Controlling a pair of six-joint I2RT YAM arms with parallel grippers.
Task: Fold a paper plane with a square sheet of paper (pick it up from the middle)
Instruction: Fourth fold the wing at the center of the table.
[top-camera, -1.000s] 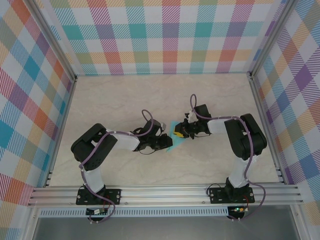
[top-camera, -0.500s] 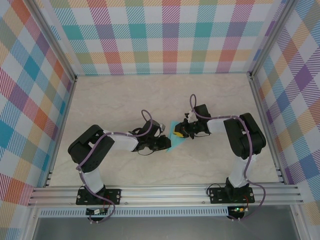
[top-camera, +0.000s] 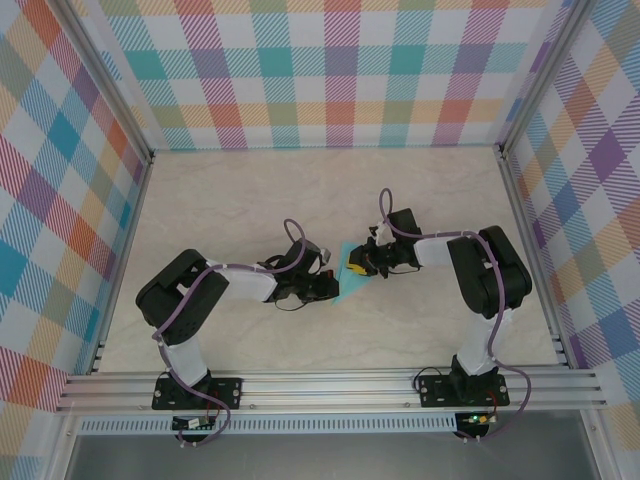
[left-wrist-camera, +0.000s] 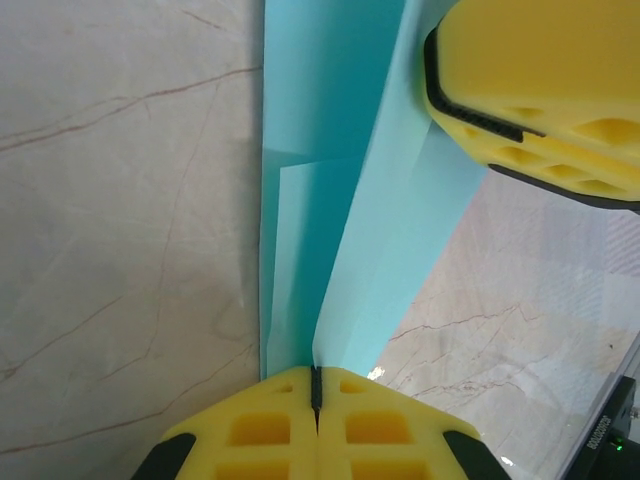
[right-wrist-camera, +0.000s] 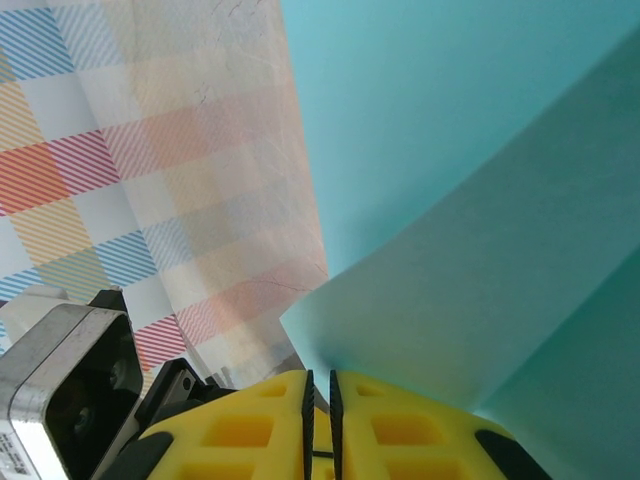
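Just pinched shut, with the left gripper (left-wrist-camera: 316, 385), on the lifted flap of the square sheet of paper (left-wrist-camera: 390, 230), apparently ready for tightening the crease.

Above the middle of the table (top-camera: 250, 200), reaching inward with left arm (top-camera: 230, 283) and right arm (top-camera: 450, 245), elbows bent, wrists low and almost meeting. Partly folded, with one flap raised over a flat layer. Touched at the far end by the right gripper (right-wrist-camera: 320, 390) as well, pads slightly apart at the edge.
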